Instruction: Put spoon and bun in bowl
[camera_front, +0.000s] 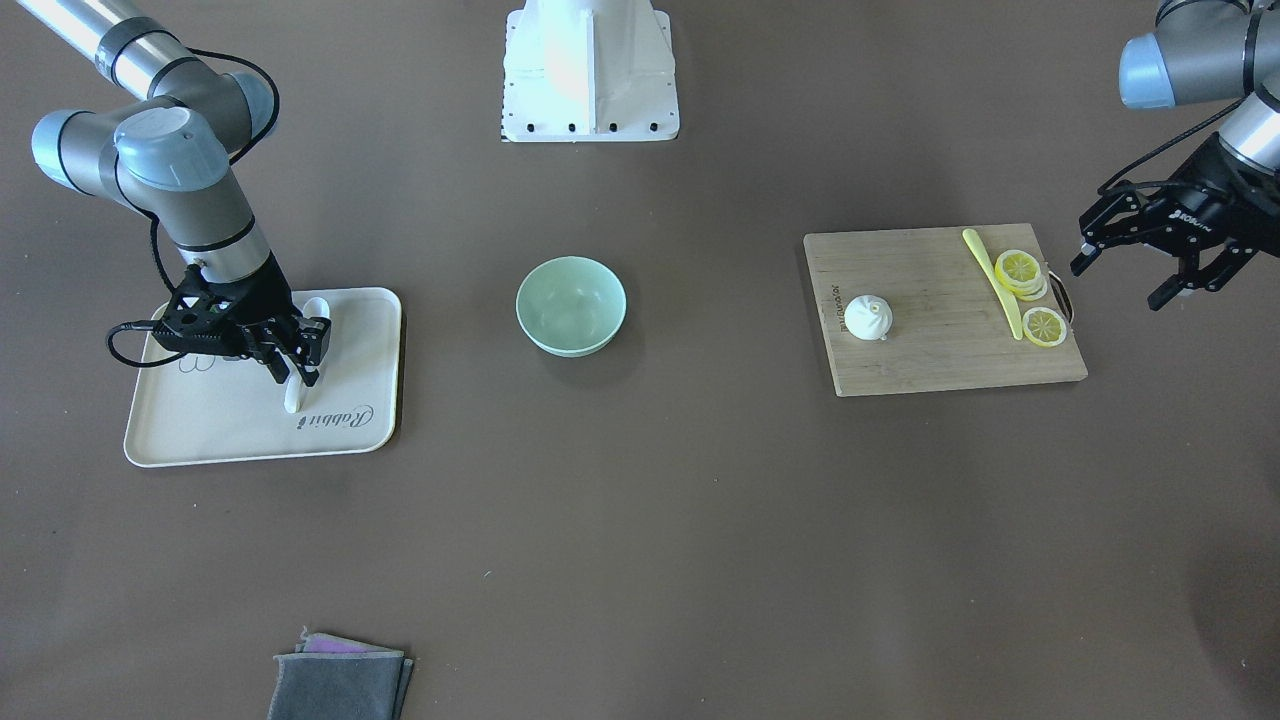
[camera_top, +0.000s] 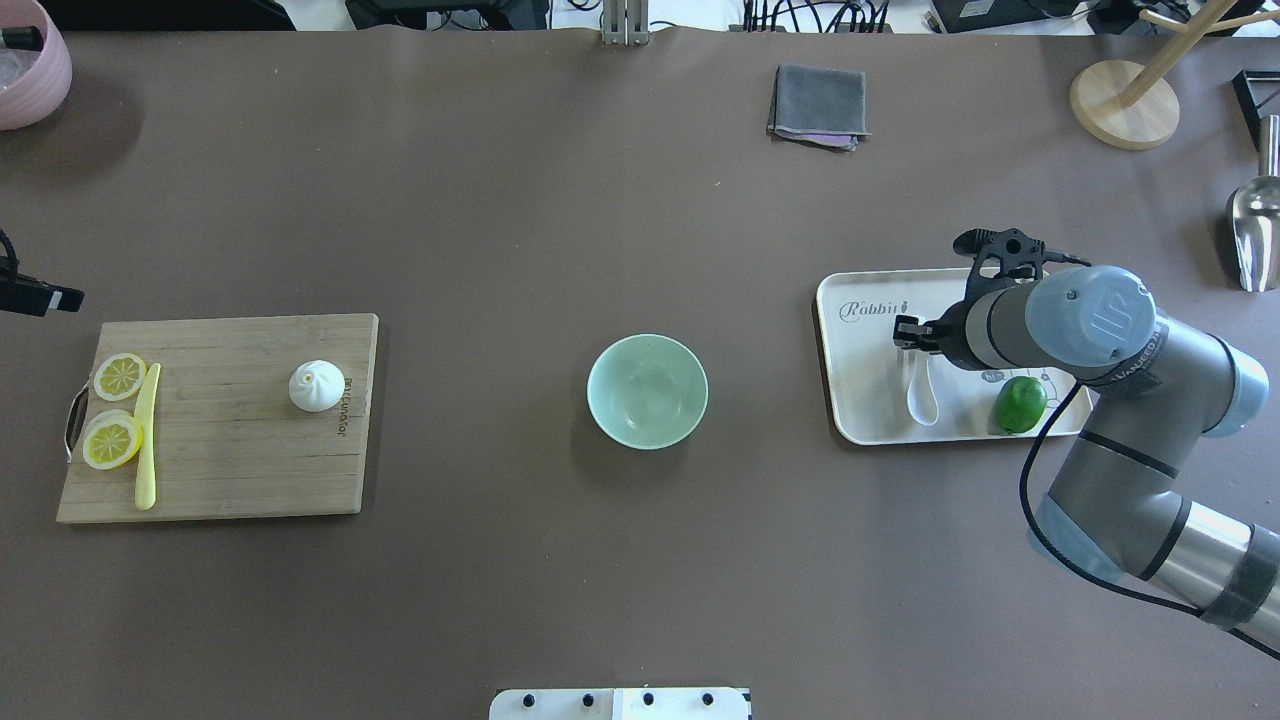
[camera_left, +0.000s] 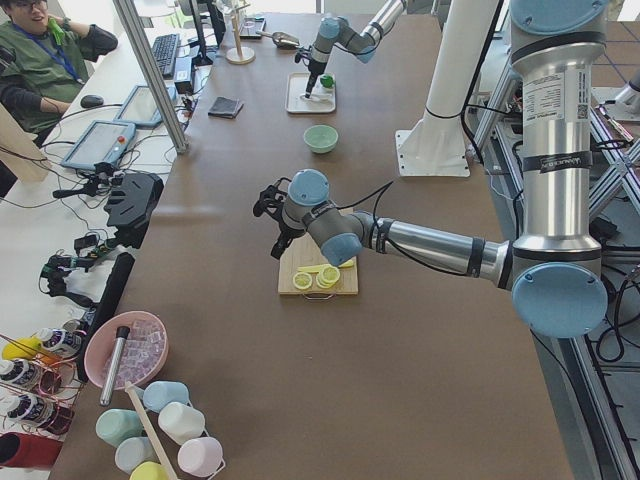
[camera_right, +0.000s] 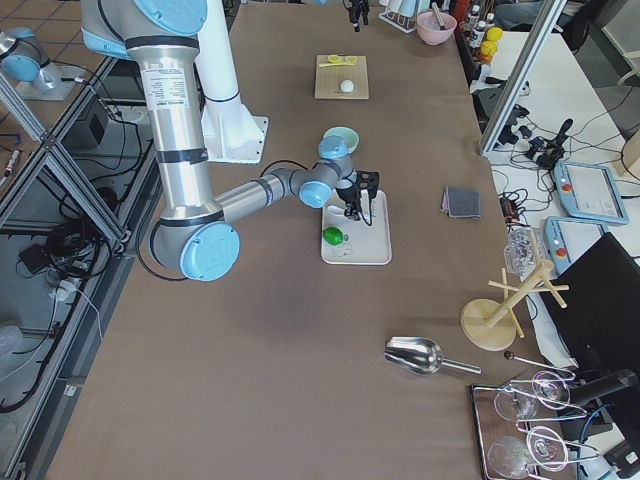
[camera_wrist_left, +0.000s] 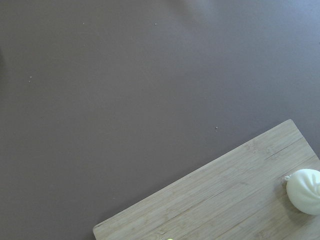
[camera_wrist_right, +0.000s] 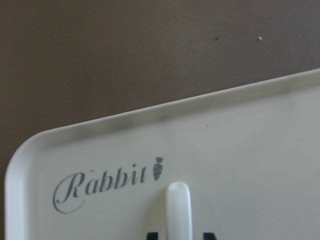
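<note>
Spoon (camera_front: 316, 308) is lying on the white tray (camera_front: 220, 420), scoop end toward the robot. The handle is being straddled by the right gripper (camera_front: 298, 375). In the right wrist view the fingertips (camera_wrist_right: 152, 235) are sitting either side of the handle with a gap on each side: jaws spread, nothing pinched.

Bun (camera_front: 868, 318) is sitting on the wooden cutting board (camera_front: 940, 355), near the end facing the bowl (camera_front: 571, 305). Left gripper (camera_front: 1117, 287) is being held over the table just off the board's opposite end, well apart from the bun. Jaws spread, nothing held.

Bowl is standing on the brown table (camera_front: 700, 520) between tray and board, apart from both. The robot's white base (camera_front: 590, 70) is mounted at the table's edge. A seated person in green (camera_left: 35, 45) is being shown at a side desk.

Lime (camera_top: 1020, 404) is lying on the tray near the spoon's scoop, under the right arm and apart from the fingers. Yellow knife (camera_front: 995, 285) and lemon slices (camera_front: 1020, 268) are lying between left gripper and bun. Folded grey cloth (camera_front: 340, 685) is lying at the operators' edge.
</note>
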